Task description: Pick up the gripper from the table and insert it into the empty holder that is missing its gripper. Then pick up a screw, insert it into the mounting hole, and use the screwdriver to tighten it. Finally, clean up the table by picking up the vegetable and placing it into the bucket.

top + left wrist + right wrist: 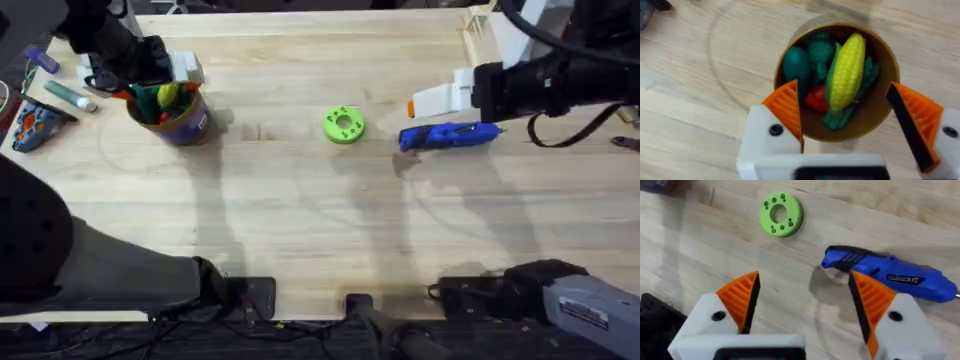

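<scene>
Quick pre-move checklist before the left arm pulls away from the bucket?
1. Vegetable inside the bucket, lying on the other toy vegetables: ok.
2. Left gripper jaws open, holding nothing: ok.
3. Left gripper directly above the bucket, straight lift path: ok.
4. Right gripper jaws open, beside the screwdriver lying on the table: ok.
5. Green disc apart from both arms: ok.
6. Screw tightened in the holder: cannot tell.
</scene>
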`<act>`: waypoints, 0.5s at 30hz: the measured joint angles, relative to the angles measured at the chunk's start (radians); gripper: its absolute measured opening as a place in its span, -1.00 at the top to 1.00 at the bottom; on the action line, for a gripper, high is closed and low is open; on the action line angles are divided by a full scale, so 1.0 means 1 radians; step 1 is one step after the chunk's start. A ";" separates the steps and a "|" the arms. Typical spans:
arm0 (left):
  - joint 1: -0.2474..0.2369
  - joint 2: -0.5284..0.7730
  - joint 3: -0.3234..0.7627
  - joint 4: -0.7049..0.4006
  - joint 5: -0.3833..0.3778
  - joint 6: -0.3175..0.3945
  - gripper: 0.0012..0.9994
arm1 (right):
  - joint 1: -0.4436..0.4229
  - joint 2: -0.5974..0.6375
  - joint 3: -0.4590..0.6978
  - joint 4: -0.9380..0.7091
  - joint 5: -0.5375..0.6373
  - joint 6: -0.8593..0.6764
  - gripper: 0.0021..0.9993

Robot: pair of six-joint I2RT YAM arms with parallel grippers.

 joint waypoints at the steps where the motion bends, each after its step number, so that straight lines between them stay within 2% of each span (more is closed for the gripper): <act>1: 0.000 0.000 0.000 0.000 0.000 0.000 -0.97 | 0.000 0.000 0.000 0.000 0.000 0.000 -0.99; 7: 0.000 -0.049 -0.004 -0.019 0.001 0.001 -0.97 | 0.000 0.000 0.000 0.000 0.000 0.000 -0.99; 15: -0.003 -0.294 -0.005 -0.112 0.009 0.001 -0.97 | 0.000 0.000 0.000 0.000 0.000 -0.002 -0.99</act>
